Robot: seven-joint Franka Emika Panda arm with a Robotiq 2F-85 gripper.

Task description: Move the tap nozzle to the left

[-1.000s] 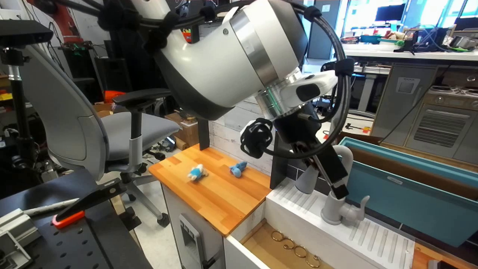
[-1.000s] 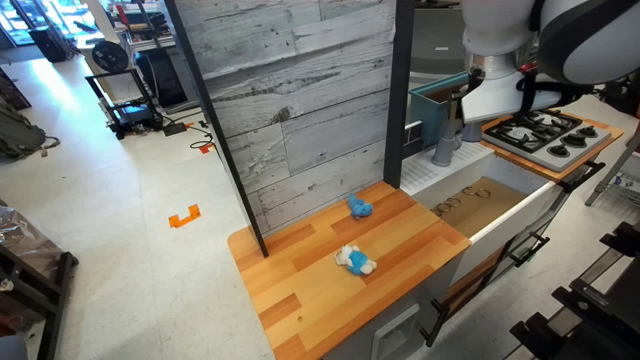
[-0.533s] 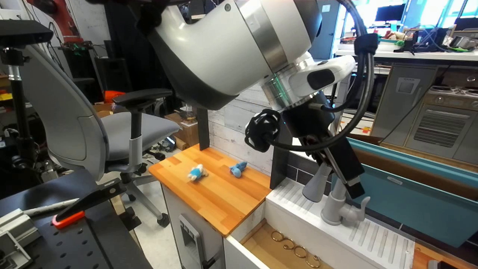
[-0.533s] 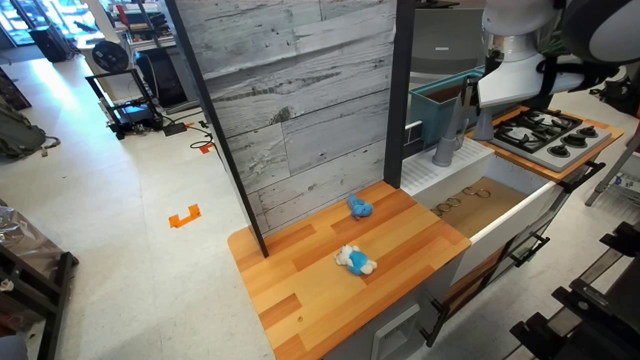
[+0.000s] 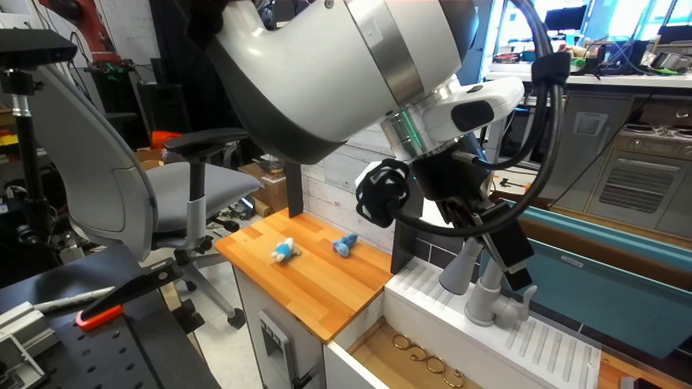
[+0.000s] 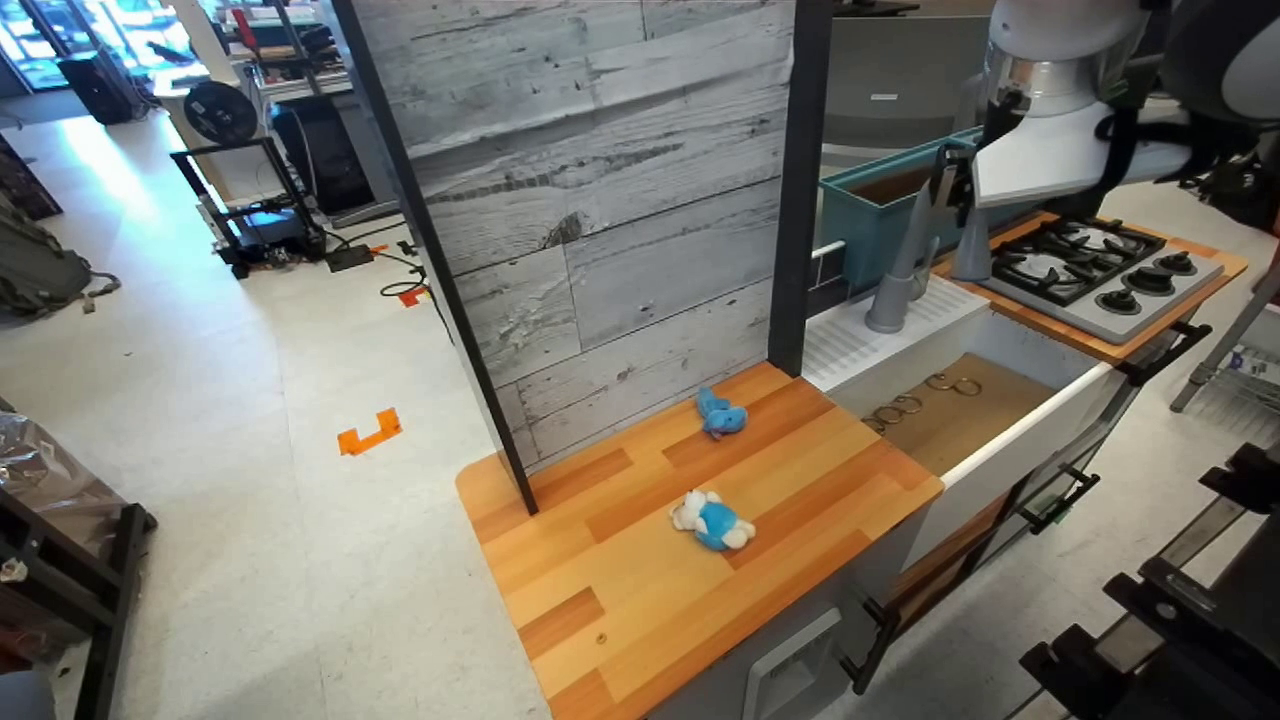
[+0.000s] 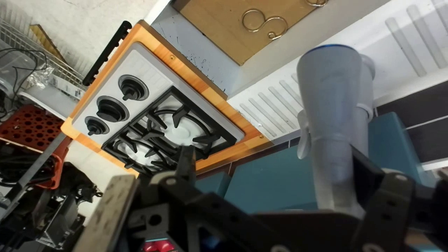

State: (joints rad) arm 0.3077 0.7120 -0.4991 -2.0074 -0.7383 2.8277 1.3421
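The tap nozzle, a light grey gooseneck spout (image 5: 458,270), stands on a thick base at the sink's back ledge; its flared end hangs over the ledge. The spout also shows in another exterior view (image 6: 972,252). In the wrist view the spout (image 7: 330,98) runs down between my open jaws, close beside the right-hand finger, seemingly against it; the left-hand finger is far from it. My gripper (image 7: 270,150) is open and holds nothing. In an exterior view the gripper (image 5: 519,276) is tilted at the spout's arch, hiding its top.
A grey tap lever (image 5: 523,305) sticks out beside the base. A teal planter box (image 5: 594,281) stands behind the ledge. The sink wall (image 5: 438,335) surrounds brass hooks. A stove top (image 6: 1120,285) lies beyond the sink. Plush toys (image 6: 712,520) lie on the wooden counter (image 6: 620,570).
My gripper has moved to the right in both exterior views, and the spout's flared end has swung to the right with it. The movement is smaller in the last half second.
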